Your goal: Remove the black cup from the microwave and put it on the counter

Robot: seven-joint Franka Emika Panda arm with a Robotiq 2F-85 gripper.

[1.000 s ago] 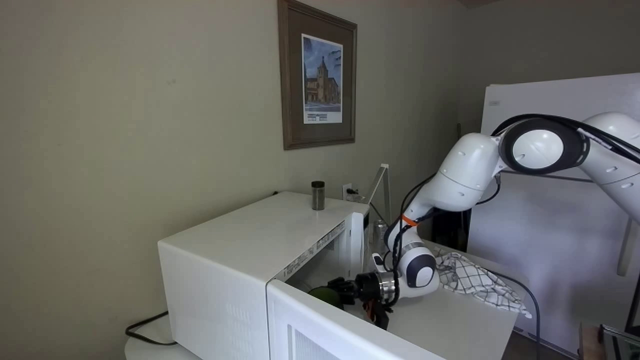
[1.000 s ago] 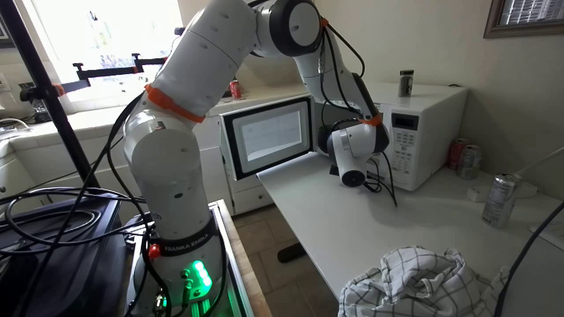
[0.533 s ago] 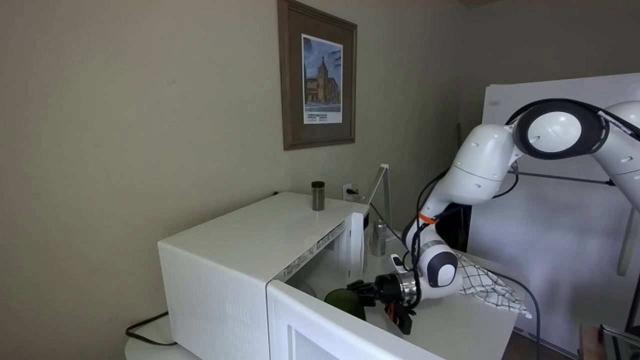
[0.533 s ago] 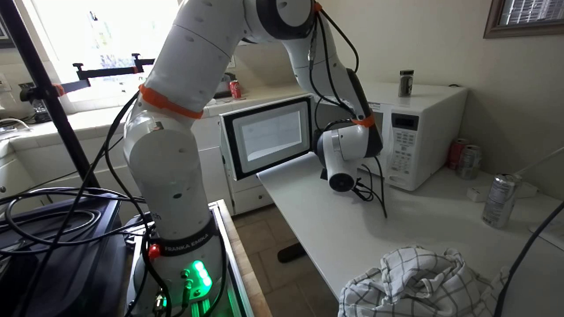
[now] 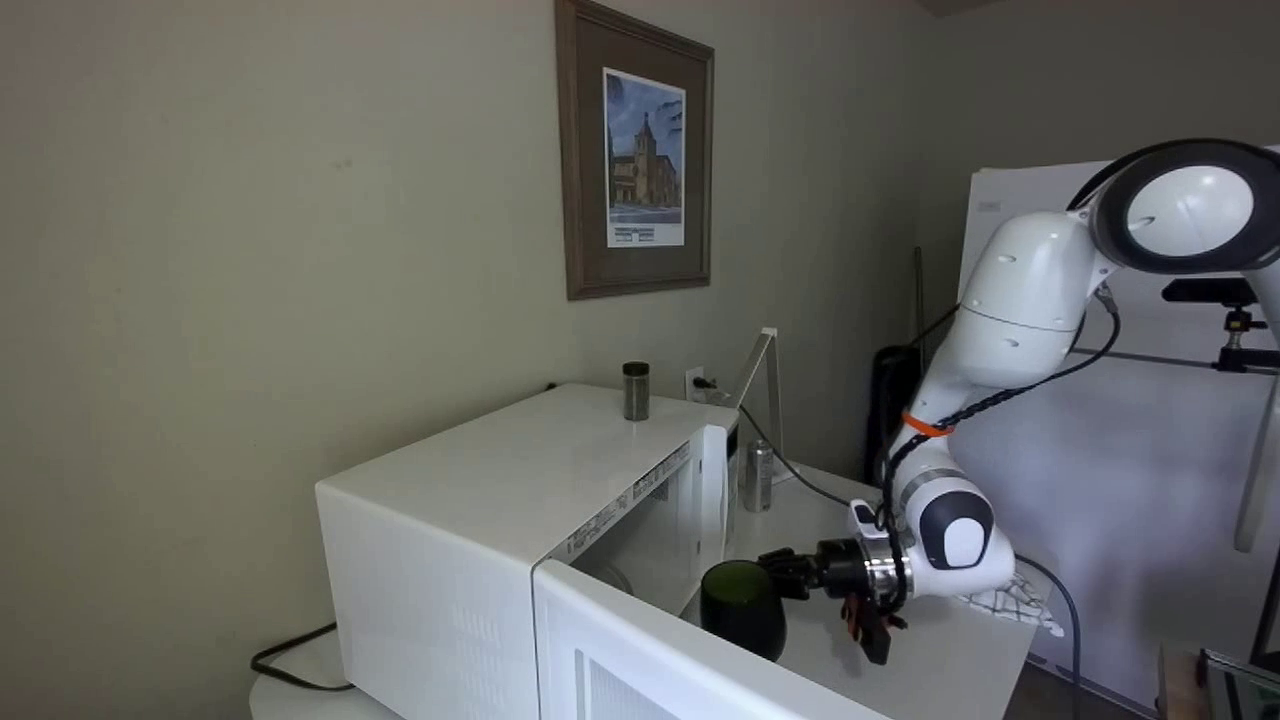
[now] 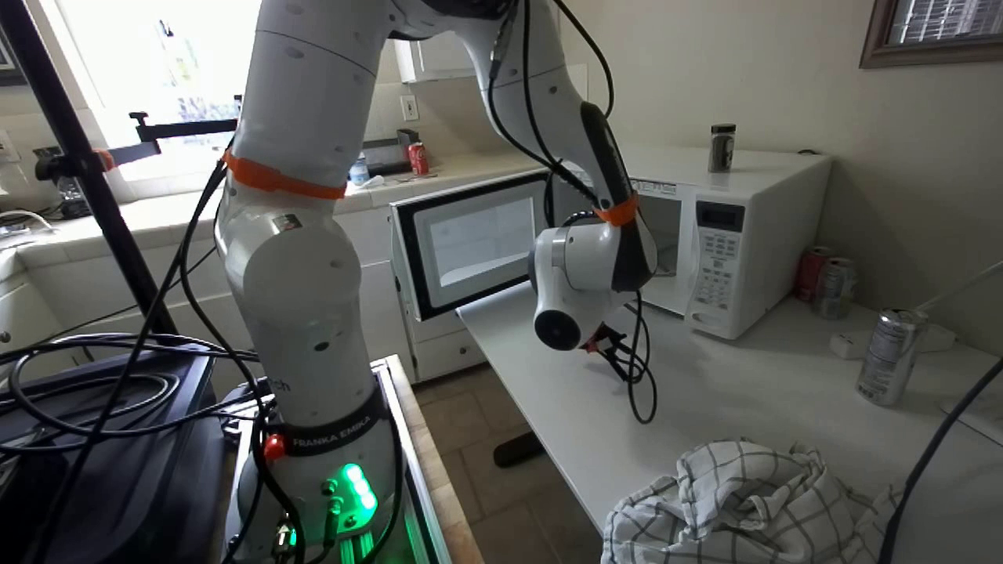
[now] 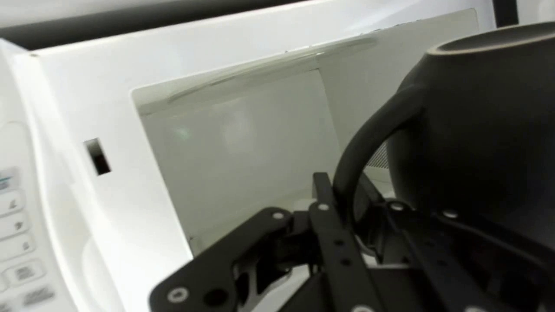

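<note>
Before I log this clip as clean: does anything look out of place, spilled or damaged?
The checked cloth lies bunched up on the counter, not flat or folded. In the wrist view, dark specks dot the white opening rim of the microwave: chips or dirt, I can't tell. No spill shows.

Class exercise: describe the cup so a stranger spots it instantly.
Find the white microwave, its door open. In front of it, the gripper holds the cup by its handle. Unlike the slim, handleless jar on the microwave, it is squat and black.
</note>
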